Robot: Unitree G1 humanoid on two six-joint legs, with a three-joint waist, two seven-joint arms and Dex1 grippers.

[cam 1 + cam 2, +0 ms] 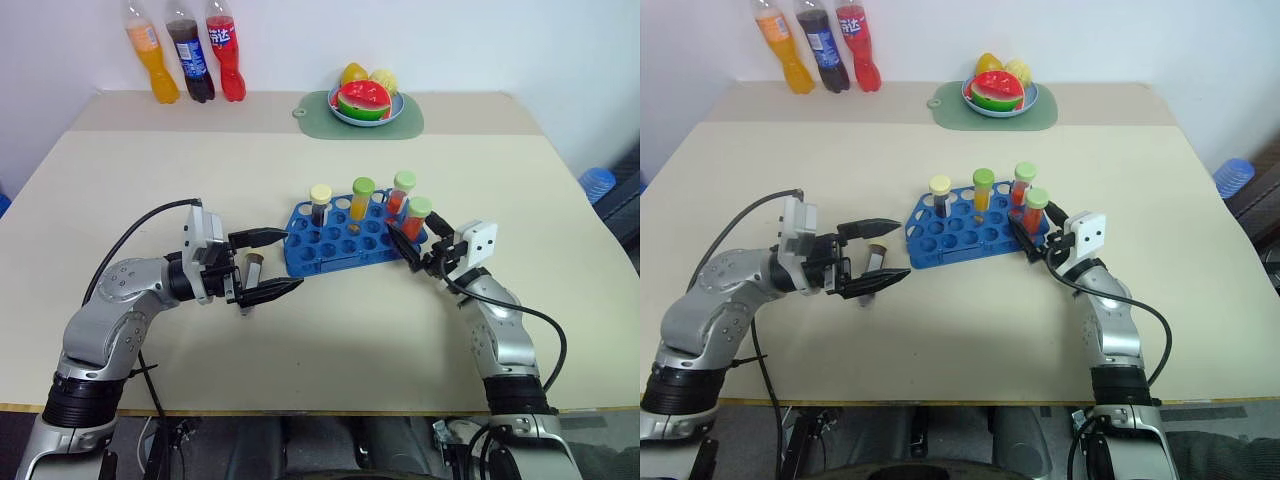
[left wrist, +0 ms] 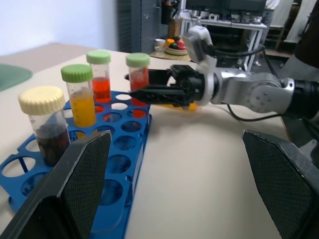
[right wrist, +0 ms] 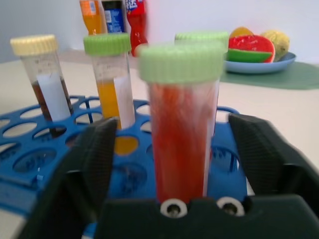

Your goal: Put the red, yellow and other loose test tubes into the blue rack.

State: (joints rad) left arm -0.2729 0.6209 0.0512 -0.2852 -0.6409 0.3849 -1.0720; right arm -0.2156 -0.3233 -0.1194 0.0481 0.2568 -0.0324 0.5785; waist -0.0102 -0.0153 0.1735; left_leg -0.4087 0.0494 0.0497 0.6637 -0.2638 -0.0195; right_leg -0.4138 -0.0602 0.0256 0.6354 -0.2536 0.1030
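The blue rack (image 1: 330, 252) lies mid-table with tubes standing upright in it: a cream-capped dark one (image 1: 320, 200), a yellow one (image 1: 361, 198) and a green-capped red one (image 1: 402, 190). Another green-capped red tube (image 1: 417, 215) stands at the rack's right end, its foot hidden. My right gripper (image 1: 402, 246) is open around this tube, with a gap on each side between tube and fingers (image 3: 99, 149). My left gripper (image 1: 290, 260) hovers open just left of the rack, pointing at it. A small pale cylinder (image 1: 253, 268) shows between its fingers; I cannot tell what it is.
Three soda bottles (image 1: 190, 55) stand at the table's back left corner. A green mat with a fruit plate (image 1: 362, 100) sits at the back centre. Bare tabletop lies in front of the rack.
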